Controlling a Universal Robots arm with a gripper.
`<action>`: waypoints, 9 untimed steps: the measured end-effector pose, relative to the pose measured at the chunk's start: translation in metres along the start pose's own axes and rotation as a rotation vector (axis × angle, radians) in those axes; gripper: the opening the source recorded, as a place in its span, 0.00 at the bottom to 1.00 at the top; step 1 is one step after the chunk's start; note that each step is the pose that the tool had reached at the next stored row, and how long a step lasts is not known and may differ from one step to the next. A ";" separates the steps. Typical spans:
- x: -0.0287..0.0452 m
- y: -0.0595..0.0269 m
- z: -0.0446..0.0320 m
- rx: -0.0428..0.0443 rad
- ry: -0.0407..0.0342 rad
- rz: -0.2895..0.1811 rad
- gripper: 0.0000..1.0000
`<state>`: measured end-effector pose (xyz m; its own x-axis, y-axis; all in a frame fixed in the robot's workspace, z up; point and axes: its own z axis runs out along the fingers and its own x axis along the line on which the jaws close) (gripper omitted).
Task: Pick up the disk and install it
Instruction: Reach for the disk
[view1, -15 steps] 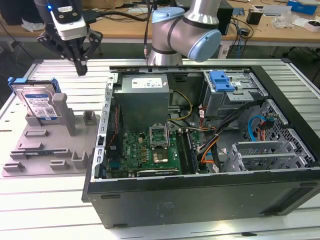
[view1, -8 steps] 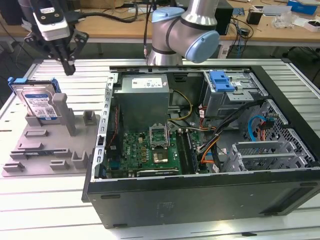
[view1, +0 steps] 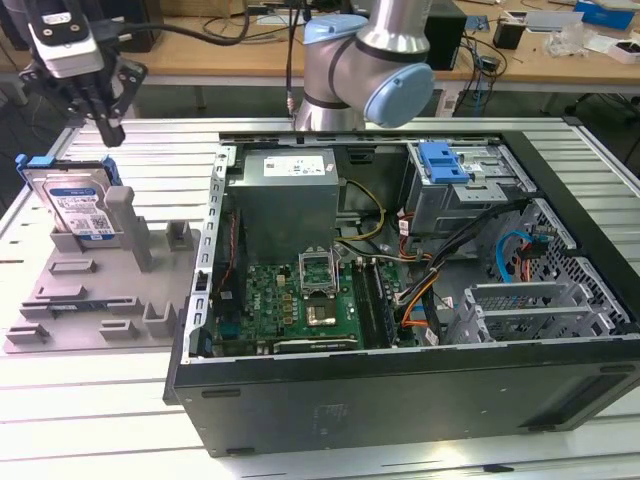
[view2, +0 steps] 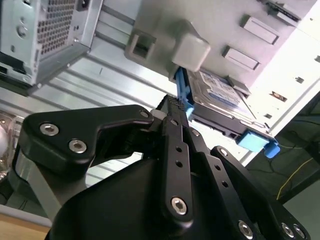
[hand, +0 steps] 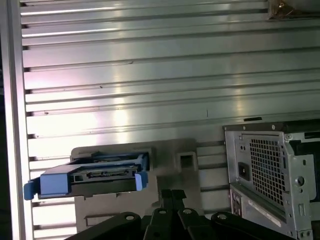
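The disk (view1: 78, 205) is a silver drive with a white-and-blue label in a blue carrier. It leans upright in a slot of the grey fixture (view1: 90, 290) at the exterior view's left. My gripper (view1: 108, 130) hangs just above the disk's upper corner, fingers together with nothing between them. In the second wrist view the gripper (view2: 172, 107) sits close by the blue carrier edge of the disk (view2: 220, 95). In the first wrist view the gripper (hand: 170, 195) is beside the disk (hand: 95, 177), apart from it.
An open computer case (view1: 400, 380) lies on the slatted metal table (view1: 100, 420) at the exterior view's right. Inside it are a grey power supply (view1: 285, 200), a motherboard (view1: 300, 295) and a drive bay with a blue latch (view1: 445, 160). Desks with clutter stand behind.
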<state>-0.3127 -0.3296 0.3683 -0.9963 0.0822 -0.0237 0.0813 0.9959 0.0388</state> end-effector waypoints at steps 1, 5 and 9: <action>0.0040 0.0012 0.0002 0.0003 -0.0001 0.000 0.11; 0.0212 0.0064 0.0006 0.0016 -0.0002 0.000 0.11; 0.0409 0.0122 0.0011 0.0032 -0.0003 0.000 0.11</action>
<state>-0.3524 -0.3140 0.3667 -0.9964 0.0818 -0.0241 0.0809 0.9961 0.0356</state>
